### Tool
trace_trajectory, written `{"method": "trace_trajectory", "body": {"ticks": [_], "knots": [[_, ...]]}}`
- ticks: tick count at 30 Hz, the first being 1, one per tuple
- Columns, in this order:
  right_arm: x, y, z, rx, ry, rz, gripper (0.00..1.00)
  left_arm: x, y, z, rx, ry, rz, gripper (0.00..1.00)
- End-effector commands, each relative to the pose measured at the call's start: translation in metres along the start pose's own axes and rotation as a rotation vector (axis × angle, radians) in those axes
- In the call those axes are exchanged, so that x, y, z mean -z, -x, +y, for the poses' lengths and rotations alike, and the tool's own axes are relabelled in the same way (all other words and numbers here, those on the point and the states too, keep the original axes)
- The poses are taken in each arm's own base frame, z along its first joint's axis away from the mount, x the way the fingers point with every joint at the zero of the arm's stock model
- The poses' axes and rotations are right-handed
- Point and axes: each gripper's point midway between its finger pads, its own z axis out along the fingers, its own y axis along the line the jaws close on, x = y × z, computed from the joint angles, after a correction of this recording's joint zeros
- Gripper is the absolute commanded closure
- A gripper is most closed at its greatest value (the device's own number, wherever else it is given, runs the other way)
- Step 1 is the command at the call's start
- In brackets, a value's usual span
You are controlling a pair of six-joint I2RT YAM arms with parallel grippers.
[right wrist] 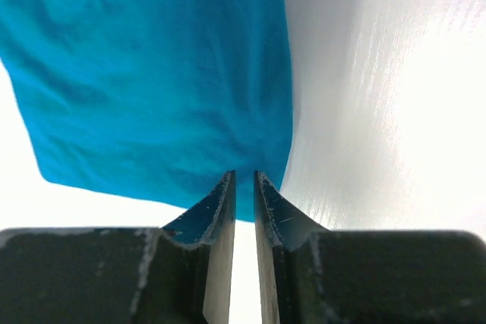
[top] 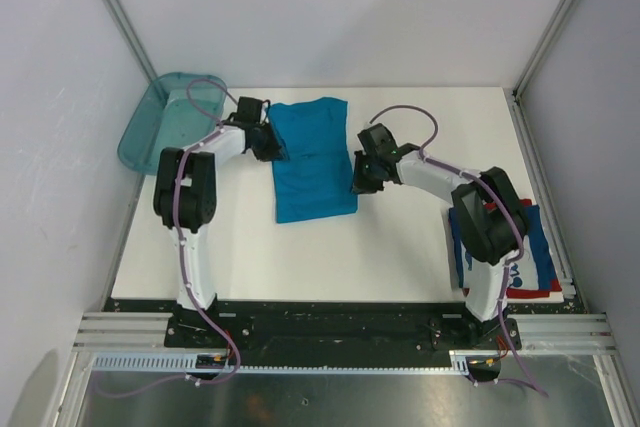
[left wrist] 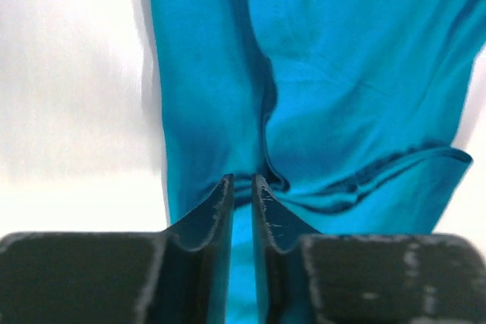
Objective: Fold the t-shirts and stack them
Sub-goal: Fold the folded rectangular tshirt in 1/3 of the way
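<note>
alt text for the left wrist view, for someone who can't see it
The left gripper, its two dark fingers nearly together, is just above a bunched fold of the teal-blue t-shirt. The shirt fills most of the frame, with bare white table to its left.

Two white-linked arms with bulky black joint housings, lilac cables looping along each, grippers black, scuffed.

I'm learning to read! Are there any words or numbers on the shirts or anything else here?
None can be read.
Folded dark blue shirt: a white print, mostly hidden behind the right arm and too small to tell if it has letters.
Teal shirt: plain.
Plastic bin: no label visible.
</note>
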Motion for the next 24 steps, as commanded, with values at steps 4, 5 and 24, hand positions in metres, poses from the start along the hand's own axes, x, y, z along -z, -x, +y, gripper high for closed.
{"method": "trace_trajectory", "body": {"ticks": [4,5,24], "knots": [[0.030,0.003,0.006,0.009,0.014,-0.051,0.75,0.089,0.012,-0.028,-0.015,-0.078,-0.124,0.64],[0.029,-0.001,0.005,0.007,0.015,-0.045,0.75,0.095,0.005,-0.026,-0.008,-0.074,-0.122,0.63],[0.003,-0.028,-0.002,-0.021,0.020,0.005,0.72,0.112,-0.129,0.009,0.025,-0.066,0.043,0.61]]}}
